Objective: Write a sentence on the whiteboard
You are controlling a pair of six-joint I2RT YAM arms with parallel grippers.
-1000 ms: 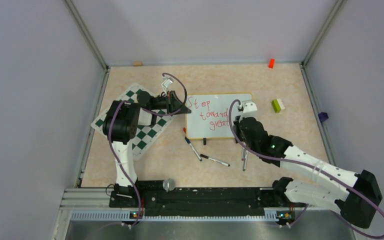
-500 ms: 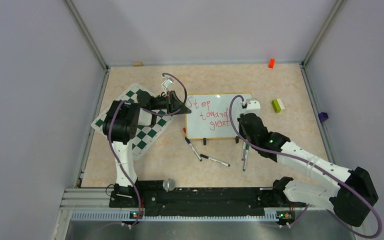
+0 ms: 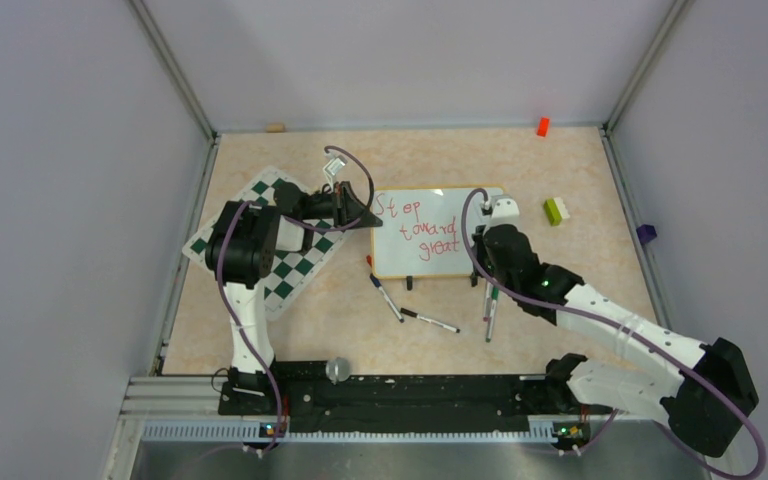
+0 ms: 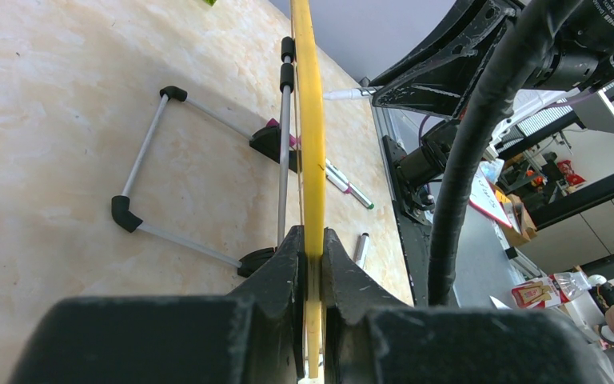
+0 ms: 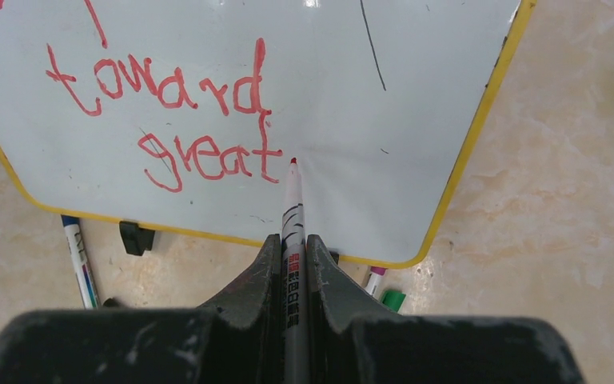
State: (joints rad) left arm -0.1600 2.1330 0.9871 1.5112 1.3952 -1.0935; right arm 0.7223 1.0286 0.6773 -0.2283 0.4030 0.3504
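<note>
Nearest the arm bases, four loose pens lie on the beige mottled tabletop [image 3: 320, 320]. They are a white marker with a blue band [image 3: 385, 297], a thin white marker with dark ends [image 3: 430, 320], and two slim pale markers [image 3: 489, 318] partly under the right arm.

Just beyond them stands the small white glossy whiteboard [image 3: 405, 262] in a thin light-wood frame that looks yellowish in the wrist views. It rests on two small black feet [image 3: 410, 283] and leans back on a support of grey metal rods with black joints [image 4: 140, 172].

The right gripper [image 5: 292, 240] has its jaws pressed together on a white-barrelled red marker [image 5: 292, 200], which points at the board's lower middle. The red tip sits just right of the final "t" of the bottom line; whether it touches the surface I cannot tell.

The sentence [image 5: 177, 94], in red handwritten letters, fills the board's left and centre in three short lines: "Step", "toward", "great".

The left gripper [image 4: 312, 236] pinches the board's left frame edge between its two black fingers [image 4: 276, 272].

Left of the board, under the left arm, lies a green-and-white chessboard mat [image 3: 290, 275]. To the board's right, well apart from it, sits a lime-and-white block [image 3: 556, 210]. A small dark blue object [image 3: 645, 234] rests by the right wall.

Against the far wall are a small orange-red block [image 3: 542, 126] and a small pale wooden block [image 3: 276, 127].
</note>
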